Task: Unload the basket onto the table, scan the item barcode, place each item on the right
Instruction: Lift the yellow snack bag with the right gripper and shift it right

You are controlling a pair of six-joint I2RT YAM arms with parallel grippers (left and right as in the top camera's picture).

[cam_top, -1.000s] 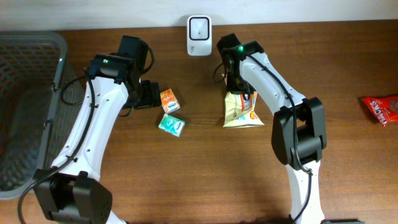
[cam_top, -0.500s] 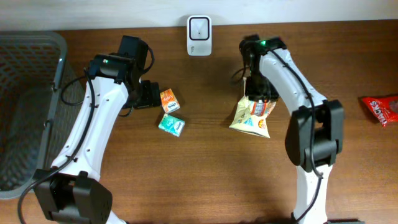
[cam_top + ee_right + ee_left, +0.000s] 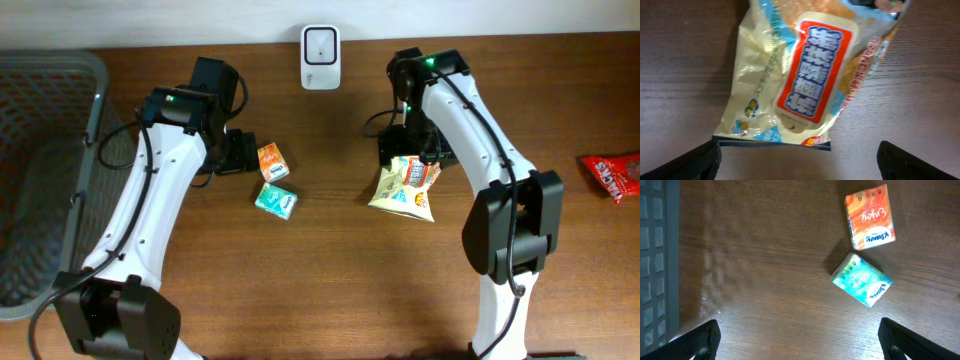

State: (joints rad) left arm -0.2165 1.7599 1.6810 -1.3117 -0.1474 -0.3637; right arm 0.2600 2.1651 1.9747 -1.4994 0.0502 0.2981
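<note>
The item, a yellow snack bag point(image 3: 404, 190) with a red and blue label point(image 3: 800, 80), lies flat on the wooden table. My right gripper point(image 3: 408, 158) hovers over its far end, open, with nothing between the fingers point(image 3: 799, 162). A white barcode scanner point(image 3: 320, 45) stands at the table's back edge, left of the right arm. My left gripper point(image 3: 243, 155) hangs open beside an orange tissue pack point(image 3: 272, 161) and a green one point(image 3: 276, 201). In the left wrist view both packs point(image 3: 870, 217) point(image 3: 861, 280) lie ahead of the open left gripper point(image 3: 799, 341).
A grey mesh basket point(image 3: 40, 150) fills the left side of the table; its wall shows in the left wrist view point(image 3: 655, 255). A red snack bag point(image 3: 612, 175) lies at the far right edge.
The right gripper carried the snack bag right, away from the scanner, then opened and let it go onto the table. The left arm has not moved.
</note>
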